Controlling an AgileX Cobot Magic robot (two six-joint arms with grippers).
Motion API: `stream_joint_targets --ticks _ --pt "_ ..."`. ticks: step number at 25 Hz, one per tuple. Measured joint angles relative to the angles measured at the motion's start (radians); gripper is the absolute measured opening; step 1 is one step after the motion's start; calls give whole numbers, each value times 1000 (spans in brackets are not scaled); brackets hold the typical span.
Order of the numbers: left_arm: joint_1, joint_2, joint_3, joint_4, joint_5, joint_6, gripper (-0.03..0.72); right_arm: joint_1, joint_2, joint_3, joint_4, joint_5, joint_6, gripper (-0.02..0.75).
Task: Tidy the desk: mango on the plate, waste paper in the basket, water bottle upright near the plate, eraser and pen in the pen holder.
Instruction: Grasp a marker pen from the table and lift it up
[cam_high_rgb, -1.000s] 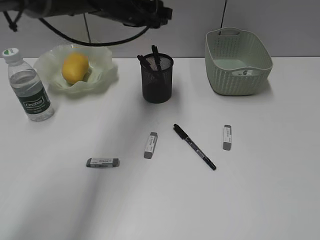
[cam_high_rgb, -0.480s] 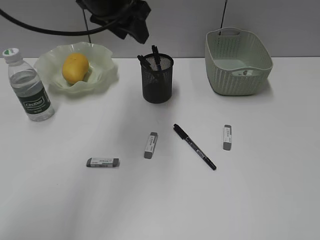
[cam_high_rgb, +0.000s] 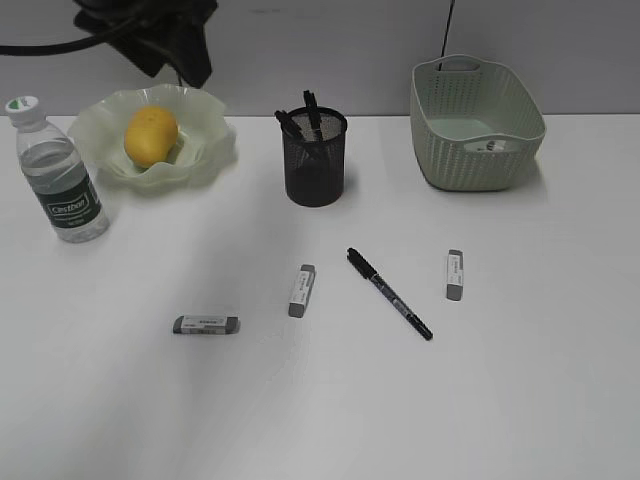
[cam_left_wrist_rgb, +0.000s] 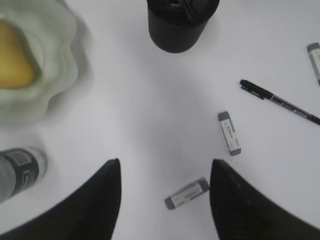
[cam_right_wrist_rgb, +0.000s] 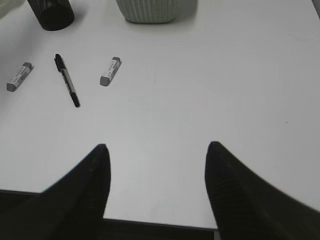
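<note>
The left pincer (cam_left_wrist_rgb: 165, 172) hangs high above the white worktop (cam_high_rgb: 500, 400) with its jaws wide apart and nothing between them. Directly under its gap lies one grey eraser (cam_left_wrist_rgb: 186, 193). A second eraser (cam_left_wrist_rgb: 229, 133) lies a little ahead and to the right of it, and the black pen (cam_left_wrist_rgb: 280, 101) lies farther to the right, loose on the worktop. Ahead of this pincer stands the black mesh pen holder (cam_left_wrist_rgb: 176, 24) with dark pens already inside. To its front left is the pale green plate (cam_left_wrist_rgb: 55, 75) with the wavy rim, and the mango (cam_left_wrist_rgb: 15, 62) rests in it. The water bottle (cam_left_wrist_rgb: 20, 172) stands upright just beside the plate, to the left of the pincer.

The right pincer (cam_right_wrist_rgb: 156, 172) is also wide open and empty, near the front edge of the worktop. Far ahead of it stands the pale green basket (cam_right_wrist_rgb: 150, 10). A third eraser (cam_right_wrist_rgb: 110, 71) lies ahead to its left, next to the pen.

In the exterior view something small and white lies inside the basket; I cannot tell what it is.
</note>
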Motion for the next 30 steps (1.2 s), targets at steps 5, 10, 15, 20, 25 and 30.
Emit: stream_joint_targets --ticks 5,10,15,20,25,30 --pt "48 -193 215 0 0 -1 432 0 0 0 0 1 0 479" --pt "112 -482 513 1 -67 -1 432 0 0 0 0 0 0 479" --pt "177 -774 740 2 -161 -1 432 0 0 0 0 0 0 478" --pt "196 -1068 920 -3 -243 -4 432 0 0 0 0 1 0 478" --pt "197 -1315 1072 -7 -261 -30 429 0 0 0 0 0 -1 479" --pt "197 -1539 1153 -12 -206 -43 429 0 0 0 0 1 -1 479"
